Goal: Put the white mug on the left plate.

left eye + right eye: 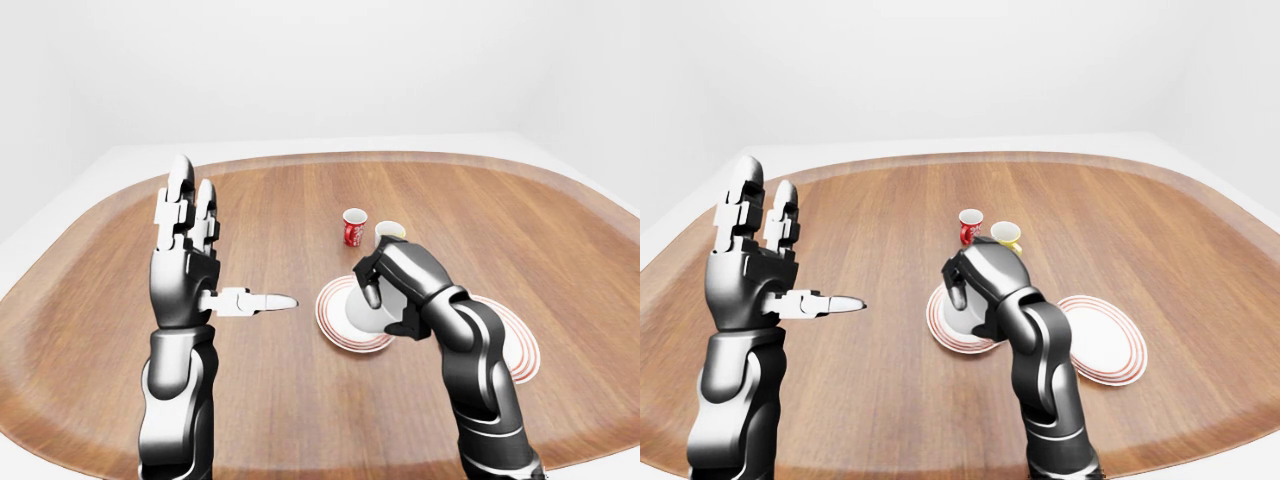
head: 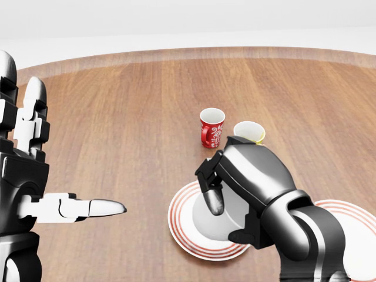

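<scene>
The right hand [image 2: 235, 188] is down over the left plate [image 2: 182, 235], fingers curled round a white shape that can only be the white mug [image 2: 202, 220], one dark fingertip pressed against its side. The mug sits within the plate's red rings in the head view, though whether its base is touching the plate or just above it is hard to tell, since the hand covers most of it.

Now from the biggest thing down. The table [image 1: 300, 200] is a broad wooden rectangle with straight sides, filling every view. The left hand [image 1: 185, 265] is held upright over the table's left part, fingers straight and spread, thumb pointing right, holding nothing and well apart from the crockery. The right plate [image 1: 1105, 340] lies just beside the left one, to its right in the right-eye view, white with red rings, partly behind the right arm.

Above the plates in the head view stand two small cups side by side: a red mug [image 2: 211, 128] with white markings, and a yellow mug [image 2: 249, 130] with a pale inside, just behind the right hand's knuckles.
</scene>
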You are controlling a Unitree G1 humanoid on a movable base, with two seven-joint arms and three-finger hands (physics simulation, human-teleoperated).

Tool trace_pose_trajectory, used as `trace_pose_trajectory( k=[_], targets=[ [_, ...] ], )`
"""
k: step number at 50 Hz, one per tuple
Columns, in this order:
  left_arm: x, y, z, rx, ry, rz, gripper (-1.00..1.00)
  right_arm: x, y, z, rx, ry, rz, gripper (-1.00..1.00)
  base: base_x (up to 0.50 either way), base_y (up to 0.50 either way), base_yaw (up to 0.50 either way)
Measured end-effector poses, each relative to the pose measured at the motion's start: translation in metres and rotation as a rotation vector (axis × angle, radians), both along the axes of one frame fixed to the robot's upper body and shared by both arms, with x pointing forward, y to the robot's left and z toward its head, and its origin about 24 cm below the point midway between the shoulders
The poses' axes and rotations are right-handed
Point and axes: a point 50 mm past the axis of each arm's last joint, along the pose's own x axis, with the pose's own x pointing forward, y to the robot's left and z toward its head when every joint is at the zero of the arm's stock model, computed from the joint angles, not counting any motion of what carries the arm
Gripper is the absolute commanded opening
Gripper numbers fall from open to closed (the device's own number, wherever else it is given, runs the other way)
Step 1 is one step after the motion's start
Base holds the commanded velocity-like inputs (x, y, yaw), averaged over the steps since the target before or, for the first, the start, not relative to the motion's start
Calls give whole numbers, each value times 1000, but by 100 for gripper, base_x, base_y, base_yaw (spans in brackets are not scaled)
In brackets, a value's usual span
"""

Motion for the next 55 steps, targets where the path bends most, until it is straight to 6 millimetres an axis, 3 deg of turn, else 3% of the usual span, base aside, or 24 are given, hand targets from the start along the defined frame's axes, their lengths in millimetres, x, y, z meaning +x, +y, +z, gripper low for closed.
trace_pose_trajectory(
  k=[17, 28, 42, 55],
  targets=[
    [0, 0, 0, 2, -1, 0, 100, 68, -9, 5, -15, 80, -24, -100, 0, 0, 0],
    [-1, 0, 1, 2, -3, 0, 100, 102, -10, -7, -23, 128, -58, -100, 0, 0, 0],
    [-1, 0, 2, 0, -8, 0, 100, 123, 12, -40, -92, 185, 4, -100, 0, 0, 0],
    [-1, 0, 3, -3, -13, 0, 100, 133, 13, -70, -175, 305, -49, -100, 0, 0, 0]
  ],
)
